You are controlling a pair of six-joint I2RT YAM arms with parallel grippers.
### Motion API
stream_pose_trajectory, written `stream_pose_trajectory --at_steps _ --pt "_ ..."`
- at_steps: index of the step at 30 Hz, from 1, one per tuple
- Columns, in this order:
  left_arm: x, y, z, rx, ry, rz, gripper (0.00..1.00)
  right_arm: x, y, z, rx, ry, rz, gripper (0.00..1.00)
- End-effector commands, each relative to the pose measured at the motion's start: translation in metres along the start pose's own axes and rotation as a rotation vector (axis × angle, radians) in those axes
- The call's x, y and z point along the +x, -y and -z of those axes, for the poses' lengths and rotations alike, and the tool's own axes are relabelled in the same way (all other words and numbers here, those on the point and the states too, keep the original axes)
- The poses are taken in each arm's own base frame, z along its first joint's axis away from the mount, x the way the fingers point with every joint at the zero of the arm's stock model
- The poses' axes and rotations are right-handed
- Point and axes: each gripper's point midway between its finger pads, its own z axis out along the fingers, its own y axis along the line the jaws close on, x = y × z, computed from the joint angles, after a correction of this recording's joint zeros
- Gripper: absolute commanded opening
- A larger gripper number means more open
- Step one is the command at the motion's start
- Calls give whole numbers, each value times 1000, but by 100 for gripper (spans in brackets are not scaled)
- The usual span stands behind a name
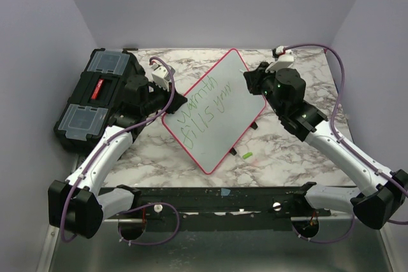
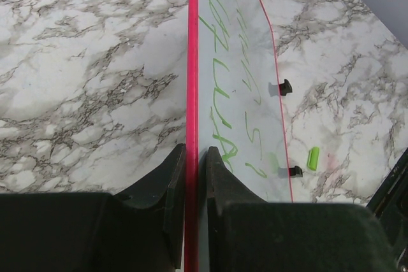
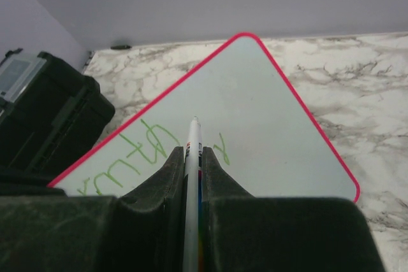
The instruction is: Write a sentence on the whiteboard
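Over the marble tabletop (image 1: pixel 306 157) the whiteboard (image 1: pixel 220 135) sat at centre, tilted. The left gripper (image 2: pixel 196 157) pinched its left rim, and the right gripper (image 3: pixel 192 154) clamped a marker (image 3: pixel 193 135) above the sentence (image 1: pixel 204 109). Writing looked midway — next, the tip needed bare board past "your".

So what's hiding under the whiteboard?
Marble table shows around the whiteboard, and two small black pegs poke out at one edge. Whatever lies beneath its middle is covered.

The whiteboard (image 1: pixel 239 84) is white with a pink-red rim, the sentence (image 1: pixel 203 111) green, the worktop (image 1: pixel 287 157) grey-veined marble, the toolbox (image 1: pixel 86 103) black.
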Motion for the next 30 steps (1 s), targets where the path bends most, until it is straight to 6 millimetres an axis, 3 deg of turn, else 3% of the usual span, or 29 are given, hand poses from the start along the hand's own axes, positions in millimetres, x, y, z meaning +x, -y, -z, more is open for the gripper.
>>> stream_pose_trajectory --at_steps 1,15,30 --pt "-10 5 6 5 28 -81 0 37 -6 7 -71 -120 -8 1" --pt "-3 -2 -1 -6 7 -71 0 118 -27 27 -255 -359 -73 1" --pt "-4 -2 -3 -3 10 -64 0 172 -25 67 -371 -498 -91 1"
